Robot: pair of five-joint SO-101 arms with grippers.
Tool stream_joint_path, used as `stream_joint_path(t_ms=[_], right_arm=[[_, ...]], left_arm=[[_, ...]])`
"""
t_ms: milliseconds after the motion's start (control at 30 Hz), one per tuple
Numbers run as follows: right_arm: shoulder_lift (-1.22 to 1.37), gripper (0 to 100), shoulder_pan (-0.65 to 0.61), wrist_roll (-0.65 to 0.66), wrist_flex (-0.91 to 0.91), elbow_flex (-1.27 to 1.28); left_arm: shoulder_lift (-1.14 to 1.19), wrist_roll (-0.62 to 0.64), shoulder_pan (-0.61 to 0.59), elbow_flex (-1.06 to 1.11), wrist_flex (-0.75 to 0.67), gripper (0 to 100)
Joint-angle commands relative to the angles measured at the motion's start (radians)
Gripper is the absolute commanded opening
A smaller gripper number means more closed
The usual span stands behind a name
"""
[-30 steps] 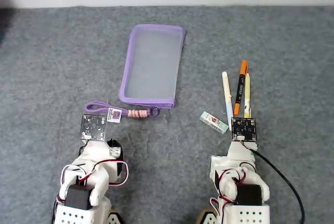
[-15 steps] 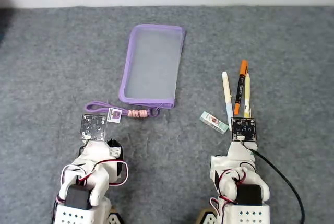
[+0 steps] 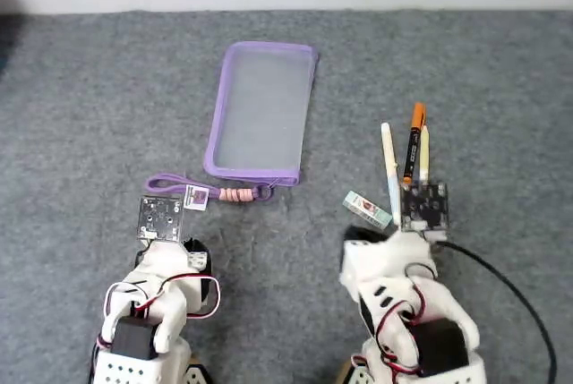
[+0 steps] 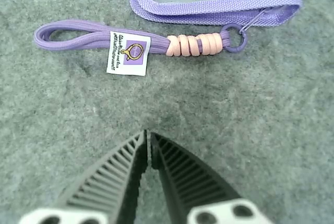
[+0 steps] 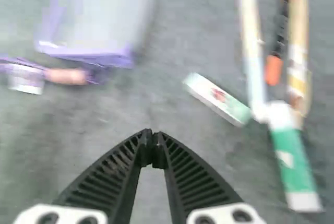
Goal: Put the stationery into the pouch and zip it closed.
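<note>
A: How will the stationery handle?
B: Three pens (image 3: 412, 156) are light and stiff w/ slick barrels, so pinch across mid-barrel. Eraser (image 3: 368, 209) is small and grippy; take its long sides. Pouch (image 3: 261, 111) looks soft and floppy, so prob. best held by the strap (image 4: 73, 35) or zip ring (image 4: 236, 38).
A: Fingers?
B: Both pairs pressed together, nothing held. Right gripper (image 5: 152, 148) hangs over the bare grey mat (image 3: 89, 89) — eraser just ahead, pens beside that, no contact. Left gripper (image 4: 147, 145) is near the strap, with the pouch flat beyond — apart.
</note>
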Motion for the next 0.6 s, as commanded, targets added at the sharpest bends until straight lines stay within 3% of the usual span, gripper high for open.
stream_joint_path(t_ms=[0, 233, 567], right_arm=[[0.266, 1.1, -0.122, -0.092, -0.088, -0.195], [0.802, 1.1, -0.229, -0.192, -0.237, -0.456], [1.412, 1.5, -0.315, -0.298, -0.240, -0.895]], left_arm=[[-0.009, -0.005, 0.002, -0.008, 0.002, 1], [-0.009, -0.005, 0.002, -0.008, 0.002, 1], [-0.009, -0.005, 0.002, -0.008, 0.002, 1]])
